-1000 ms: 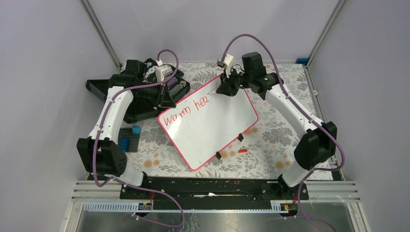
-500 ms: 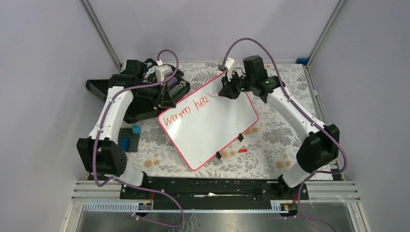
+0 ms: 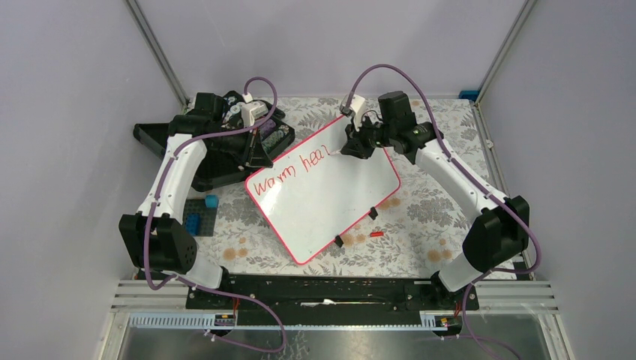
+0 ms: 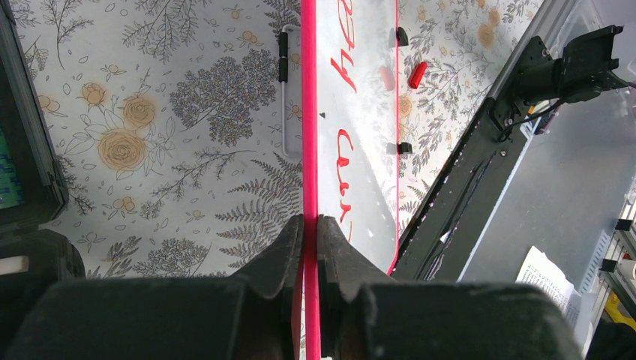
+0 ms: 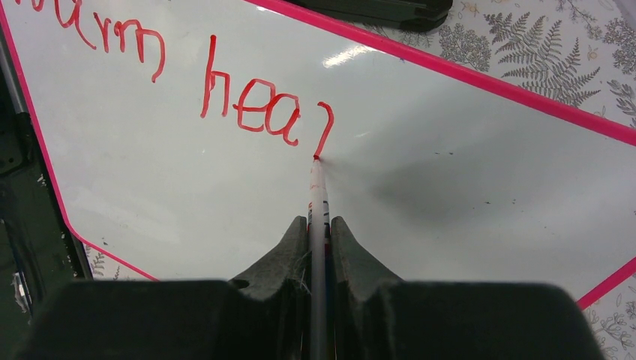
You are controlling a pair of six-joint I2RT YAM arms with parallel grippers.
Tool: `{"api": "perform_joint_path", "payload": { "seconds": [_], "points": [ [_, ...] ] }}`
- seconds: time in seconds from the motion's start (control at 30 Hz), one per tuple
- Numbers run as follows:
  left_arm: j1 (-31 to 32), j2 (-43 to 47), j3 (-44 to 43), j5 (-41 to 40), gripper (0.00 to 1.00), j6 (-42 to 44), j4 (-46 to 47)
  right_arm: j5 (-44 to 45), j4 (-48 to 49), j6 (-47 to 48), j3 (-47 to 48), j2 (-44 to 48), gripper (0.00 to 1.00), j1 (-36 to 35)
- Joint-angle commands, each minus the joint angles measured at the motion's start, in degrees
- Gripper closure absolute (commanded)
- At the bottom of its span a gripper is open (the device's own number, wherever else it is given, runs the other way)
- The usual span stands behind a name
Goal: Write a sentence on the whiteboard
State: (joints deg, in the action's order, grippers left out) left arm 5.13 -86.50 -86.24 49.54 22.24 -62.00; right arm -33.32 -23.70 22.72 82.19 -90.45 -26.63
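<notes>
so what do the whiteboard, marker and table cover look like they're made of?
Whiteboard: smooth, glossy white face with a glare streak and soft shadows, likely melamine or coated steel.
Rim: bright pink, probably plastic.
Marker: thin white barrel, looks like plastic.
Table cover: matte floral print lying flat, either cloth or vinyl, can't tell which.

Whiteboard (image 3: 337, 202) askew on bench (image 3: 424, 206), red writing (image 3: 289, 171) "Warm hea" along its upper-L edge. R fingers (image 3: 351, 147) just past last letter. L fingers (image 3: 253, 156) at board's L corner. Red cap (image 3: 376, 234) nr lower-R edge.
</notes>
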Motion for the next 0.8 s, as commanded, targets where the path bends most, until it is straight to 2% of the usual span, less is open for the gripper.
{"api": "perform_joint_path", "payload": {
  "seconds": [0.0,0.77],
  "points": [
    [0.94,-0.32,0.37,1.17,1.00,1.35,-0.93,-0.08,0.66,-0.10,1.77,0.91,1.00,-0.44],
    [0.90,-0.23,0.90,1.14,1.00,1.73,-0.93,3.01,0.64,-0.70,7.00,-2.51,1.00,-0.41]
  ]
}}
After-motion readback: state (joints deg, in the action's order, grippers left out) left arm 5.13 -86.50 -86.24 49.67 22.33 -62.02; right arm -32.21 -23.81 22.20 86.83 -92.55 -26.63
